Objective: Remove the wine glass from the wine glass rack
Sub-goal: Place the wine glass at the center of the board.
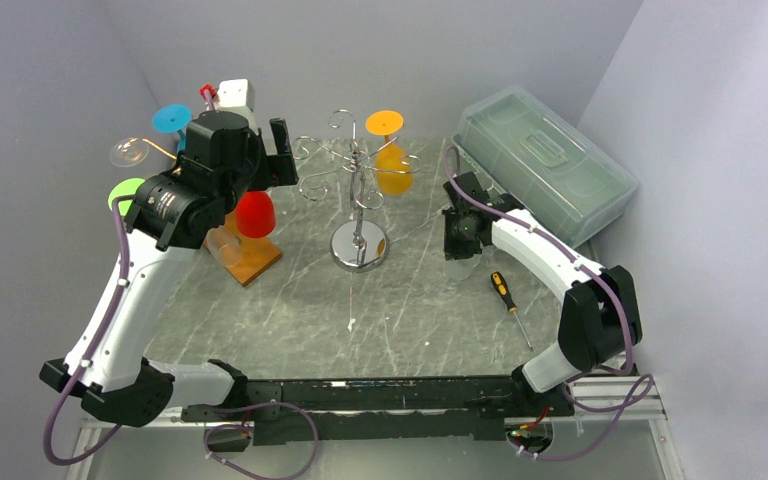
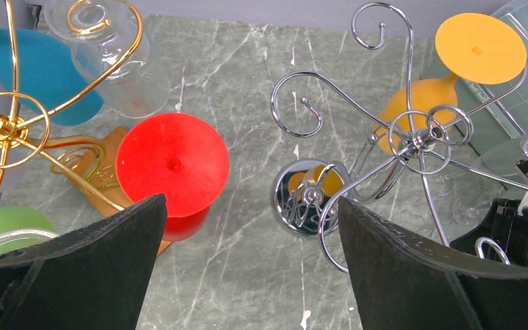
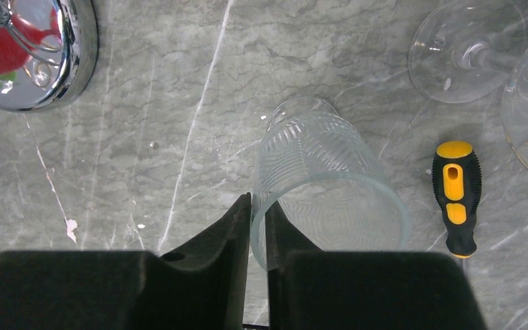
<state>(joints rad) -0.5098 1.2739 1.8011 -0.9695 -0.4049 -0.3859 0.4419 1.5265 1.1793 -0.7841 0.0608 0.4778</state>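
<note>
Wine glass (image 3: 323, 179), ribbed, upright on worktop (image 3: 144, 103), rim pinched in right tool (image 3: 258, 206): I'd ease that pinch apart slowly, then rise straight; left tool (image 2: 251, 206) gaping.

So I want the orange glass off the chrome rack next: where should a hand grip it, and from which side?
Probably its bowl, from the right, away from the rack post. It hangs upside down with its foot caught over the rack's wire, so wire crowds the stem while the bowl hangs free and can slide outward.
</note>
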